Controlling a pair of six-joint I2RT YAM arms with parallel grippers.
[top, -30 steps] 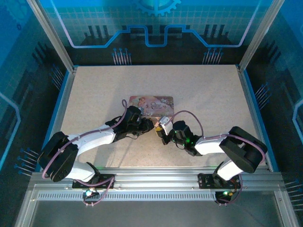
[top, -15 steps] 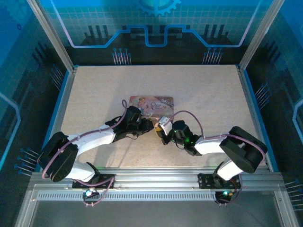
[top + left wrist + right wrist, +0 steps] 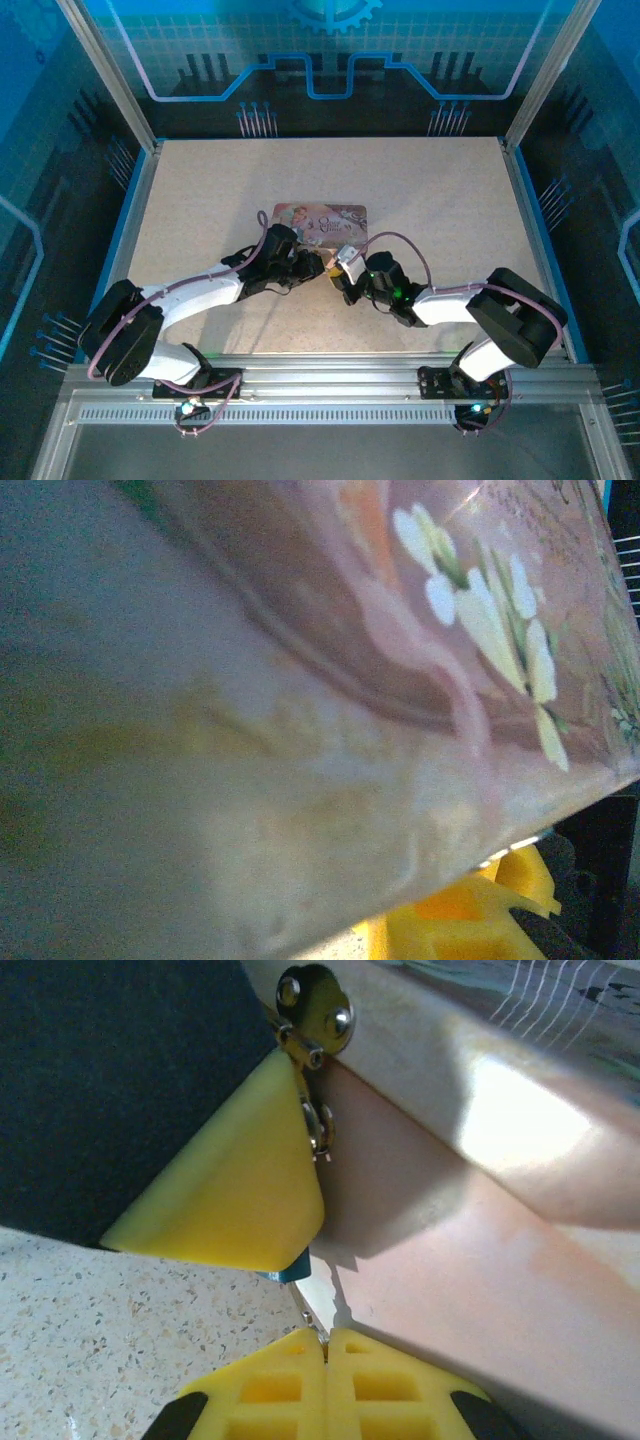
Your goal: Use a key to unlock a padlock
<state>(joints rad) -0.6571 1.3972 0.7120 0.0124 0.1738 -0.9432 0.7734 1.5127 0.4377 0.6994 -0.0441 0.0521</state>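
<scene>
- We see the right gripper (image 3: 325, 1348) clenched, its yellow tips pressed together on a thin metal sliver, probably the key (image 3: 310, 1310), which points away from the gripper.
- The padlock (image 3: 290, 1273) peeps out as a small bluish bit under a yellow finger (image 3: 225, 1185) of the left gripper (image 3: 313, 265), just beside the key's tip.
- Both sit at the near edge of the pink illustrated box (image 3: 320, 222), mid-table (image 3: 420, 190).
- We cannot tell whether the left gripper grasps the padlock or merely braces it.
- We judge the left arm is steadying the lock so the key can find the keyway; insertion needs fine alignment.
</scene>
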